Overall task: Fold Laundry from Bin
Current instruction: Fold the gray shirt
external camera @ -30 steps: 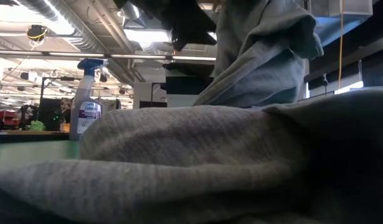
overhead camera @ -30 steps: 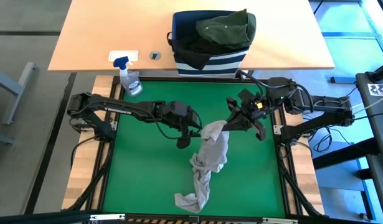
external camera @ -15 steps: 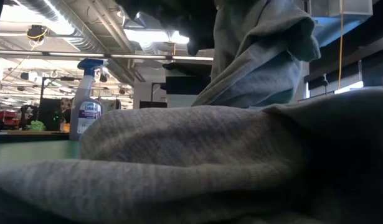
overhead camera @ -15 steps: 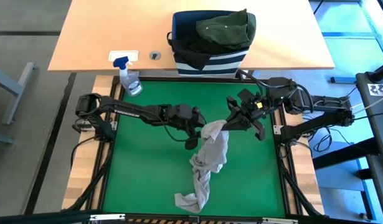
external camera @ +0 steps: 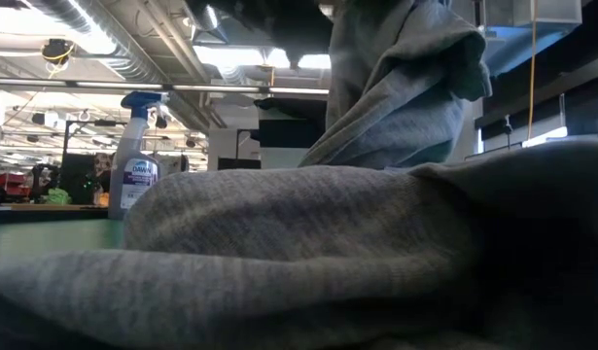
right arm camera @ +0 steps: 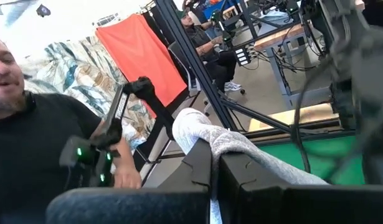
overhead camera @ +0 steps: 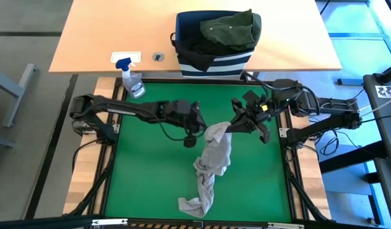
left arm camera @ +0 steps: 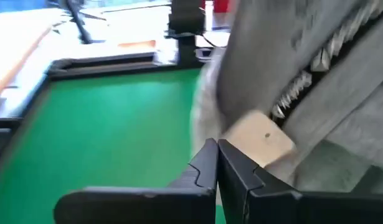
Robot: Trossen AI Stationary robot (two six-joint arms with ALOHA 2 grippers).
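The right gripper (overhead camera: 231, 126) holds the light grey garment (overhead camera: 211, 162) lifted over the green mat (overhead camera: 144, 178).

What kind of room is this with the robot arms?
Probably a robotics lab or workshop. Bare ducts and strip lights run overhead, a person holds a control handle nearby, and cabled desks stand behind the green table.

Overhead view looks straight down; low view sits against the shared grey garment (overhead camera: 215, 156).
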